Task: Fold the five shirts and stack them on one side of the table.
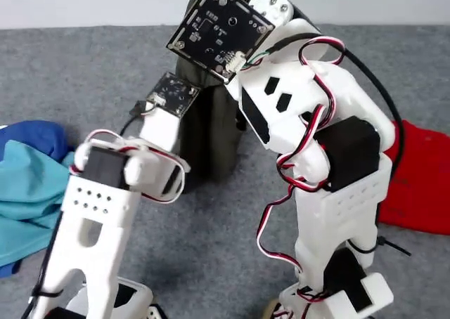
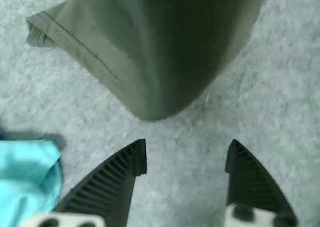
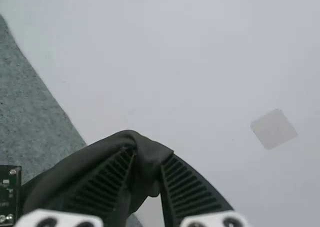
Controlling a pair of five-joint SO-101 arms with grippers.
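A dark olive shirt [image 1: 211, 133] hangs down to the grey table in the middle, lifted by its top edge. My right gripper [image 3: 147, 169] is shut on a fold of this dark shirt [image 3: 125, 152], held high above the table. My left gripper [image 2: 185, 159] is open, low over the carpet just in front of the hanging shirt's lower end [image 2: 160, 62], with nothing between its fingers. A turquoise shirt [image 1: 28, 192] and a blue shirt [image 1: 31, 138] lie crumpled at the left. A red shirt [image 1: 422, 178] lies at the right edge.
The table is covered in grey carpet [image 1: 232, 249]. A pale wall [image 3: 200, 62] rises behind the table's far edge. A corner of the turquoise shirt [image 2: 25, 177] lies close beside my left gripper.
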